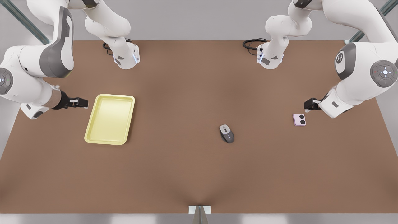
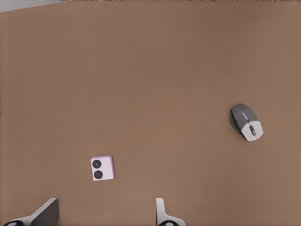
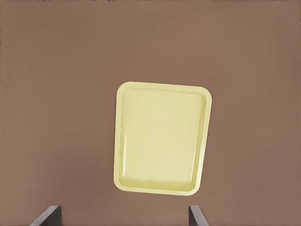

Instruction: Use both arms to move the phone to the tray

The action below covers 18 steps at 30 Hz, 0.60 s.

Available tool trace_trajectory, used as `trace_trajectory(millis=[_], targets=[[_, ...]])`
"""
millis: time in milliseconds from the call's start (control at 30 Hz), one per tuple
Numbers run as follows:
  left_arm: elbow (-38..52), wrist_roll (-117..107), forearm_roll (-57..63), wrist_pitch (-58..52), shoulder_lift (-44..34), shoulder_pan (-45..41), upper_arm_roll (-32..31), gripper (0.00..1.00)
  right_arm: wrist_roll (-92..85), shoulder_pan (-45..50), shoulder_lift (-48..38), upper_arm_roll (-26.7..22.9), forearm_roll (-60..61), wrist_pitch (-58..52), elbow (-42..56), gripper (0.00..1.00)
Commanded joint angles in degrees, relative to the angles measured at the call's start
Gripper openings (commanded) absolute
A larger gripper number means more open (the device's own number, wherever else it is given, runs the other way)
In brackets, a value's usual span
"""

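Fingertips of the left gripper (image 2: 106, 214) frame its wrist view, spread wide with nothing between them; the phone (image 2: 102, 168) lies flat on the table (image 1: 186, 174) just ahead of them, roughly centred in the gap. Front view puts the phone (image 1: 299, 119) close to the table's right edge, the left gripper (image 1: 308, 107) just beside and above it, not touching. A computer mouse (image 1: 226, 133) sits mid-table, well apart. Right gripper (image 1: 81, 102) hangs by the tray (image 1: 93, 132) near the table's left edge, fingers wide apart and holding nothing (image 3: 123, 217). Left arm is clearly nearer the phone, so the pick is probably its job.
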Motion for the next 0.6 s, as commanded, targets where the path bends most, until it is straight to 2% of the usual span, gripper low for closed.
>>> trace_trajectory(millis=[0, 67, 100, 200, 267, 333, 400, 467, 567], targets=[[-0.03, 1.01, 0.03, 0.35, 0.0, -0.01, 0.17, 1.0, 0.28, -0.03, -0.06, 0.01, 0.14, 2.36, 0.03, 1.0], [-5.47, 0.39, 0.47, 0.61, 1.66, 0.08, 1.83, 1.0, 0.19, -0.03, -0.06, 0.01, 0.14, 2.45, 0.03, 1.0], [-8.99, 0.3, 0.65, 4.91, 3.68, 0.35, 2.28, 1.0, 0.19, -0.03, -0.06, 0.01, 0.14, 2.45, 0.03, 1.0], [-26.13, 1.27, 0.39, 28.2, 5.88, 0.87, 5.79, 1.0, 0.19, -0.03, -0.06, 0.01, 0.05, 2.36, 0.03, 1.0], [-29.11, 2.67, 0.03, 35.93, 9.05, 3.33, 5.79, 1.0, 0.28, -0.03, -0.06, 0.01, 0.14, 2.36, -0.06, 1.0], [-32.19, 6.1, 0.03, 37.26, 8.7, 3.42, 5.79, 1.0, 0.28, -0.03, -0.06, 0.01, 0.23, 2.36, -0.06, 1.0], [-36.59, 10.5, -0.84, 42.7, 8.96, 6.67, 5.79, 1.0, 0.37, -0.03, 0.03, -0.07, 0.23, 2.27, -0.06, 1.0], [-37.74, 11.2, -2.34, 43.33, 9.66, 9.13, 6.49, 1.0, 0.37, -0.03, -0.06, -0.07, 0.23, 2.18, -0.06, 1.0], [-41.6, 11.55, -2.43, 48.69, 10.02, 9.22, 7.29, 1.0, 0.28, -0.12, 0.03, -0.07, 0.23, 2.18, -0.06, 1.0]])
